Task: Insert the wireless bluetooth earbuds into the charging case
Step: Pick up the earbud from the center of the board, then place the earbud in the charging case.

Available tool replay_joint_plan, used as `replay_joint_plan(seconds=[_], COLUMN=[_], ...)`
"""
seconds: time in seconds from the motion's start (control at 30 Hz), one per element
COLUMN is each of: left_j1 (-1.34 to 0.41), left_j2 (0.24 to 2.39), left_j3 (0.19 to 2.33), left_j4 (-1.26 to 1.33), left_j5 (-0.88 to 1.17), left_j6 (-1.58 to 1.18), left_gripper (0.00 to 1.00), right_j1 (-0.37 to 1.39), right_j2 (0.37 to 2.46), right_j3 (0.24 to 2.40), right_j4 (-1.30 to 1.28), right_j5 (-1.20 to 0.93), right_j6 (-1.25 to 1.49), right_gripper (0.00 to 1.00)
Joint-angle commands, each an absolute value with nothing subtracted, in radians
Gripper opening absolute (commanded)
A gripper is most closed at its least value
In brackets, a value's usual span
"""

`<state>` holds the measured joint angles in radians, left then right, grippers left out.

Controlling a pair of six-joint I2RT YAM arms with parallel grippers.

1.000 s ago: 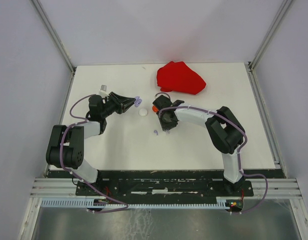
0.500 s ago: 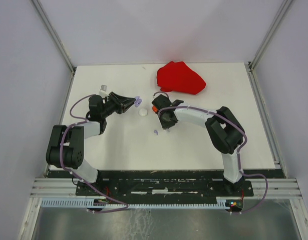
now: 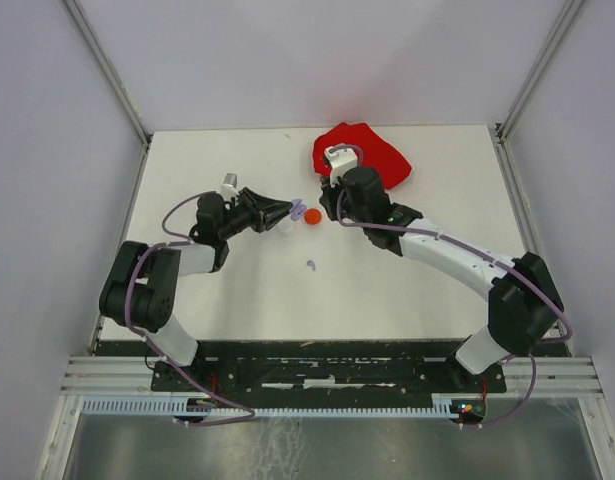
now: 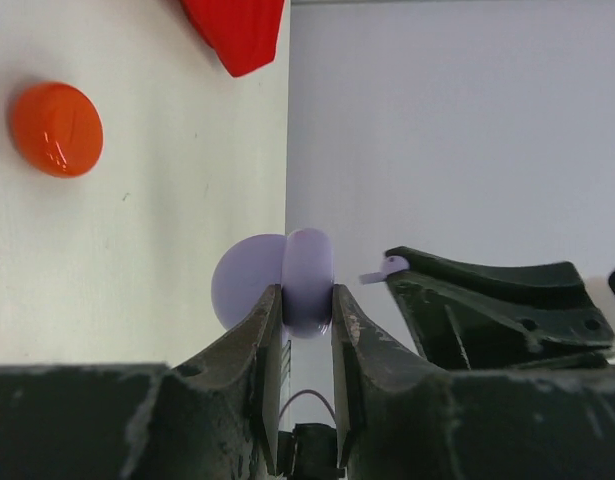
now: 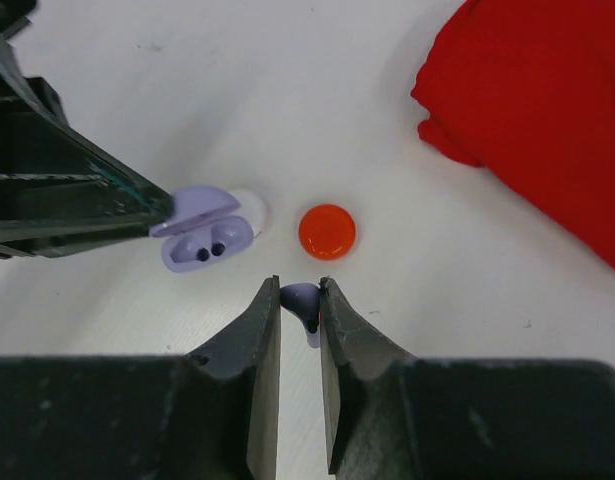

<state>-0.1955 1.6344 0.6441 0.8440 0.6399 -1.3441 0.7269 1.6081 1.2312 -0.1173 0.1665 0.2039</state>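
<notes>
My left gripper (image 3: 287, 212) is shut on the lid of an open lilac charging case (image 3: 298, 212). The case (image 5: 202, 240) shows two empty sockets with its lid up, and it also shows in the left wrist view (image 4: 307, 280). My right gripper (image 3: 332, 205) is shut on a lilac earbud (image 5: 305, 303) and holds it above the table, just right of the case. That earbud also shows in the left wrist view (image 4: 387, 268). A second lilac earbud (image 3: 311, 265) lies on the table nearer the arms.
A round red case (image 3: 313, 217) lies shut beside the lilac case; it also shows in the right wrist view (image 5: 327, 231). A white case (image 5: 249, 208) sits below the lilac one. A red cloth (image 3: 362, 155) lies at the back.
My right gripper rose from the table and swung back, carrying the lilac earbud, which uncovered the red case. My left gripper moved right with the open case, towards the right gripper.
</notes>
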Motion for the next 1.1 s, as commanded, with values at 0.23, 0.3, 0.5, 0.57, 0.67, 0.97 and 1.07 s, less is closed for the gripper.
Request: replay_joint_plan(seconds=[0.23, 0.3, 0.5, 0.57, 0.67, 0.97, 1.07], left_j1=[-0.273, -0.28, -0.297, -0.3, -0.304, -0.313, -0.314], left_j2=[1.732, 1.748, 1.766, 1.77, 1.781, 1.81, 1.809], left_j3=[0.713, 0.717, 0.729, 0.733, 0.736, 0.736, 0.736], left_j4=[1.082, 1.101, 1.111, 1.119, 1.144, 1.229, 1.233], left_j5=[0.694, 0.7, 0.704, 0.707, 0.716, 0.73, 0.731], left_j6=[-1.547, -1.57, -1.598, -1.609, -1.636, -1.695, -1.723], left_gripper=[0.03, 0.03, 0.03, 0.03, 0.03, 0.03, 0.03], right_j1=[0.719, 0.716, 0.71, 0.707, 0.704, 0.689, 0.684], right_j2=[1.459, 1.456, 1.451, 1.455, 1.463, 1.489, 1.494], right_j3=[0.959, 0.938, 0.877, 0.876, 0.861, 0.84, 0.836], right_j4=[0.452, 0.488, 0.631, 0.634, 0.671, 0.732, 0.741], right_j5=[-0.008, -0.025, -0.072, -0.079, -0.093, -0.123, -0.129], right_j6=[0.071, 0.076, 0.08, 0.079, 0.082, 0.108, 0.113], right_gripper=[0.03, 0.03, 0.01, 0.01, 0.01, 0.0, 0.0])
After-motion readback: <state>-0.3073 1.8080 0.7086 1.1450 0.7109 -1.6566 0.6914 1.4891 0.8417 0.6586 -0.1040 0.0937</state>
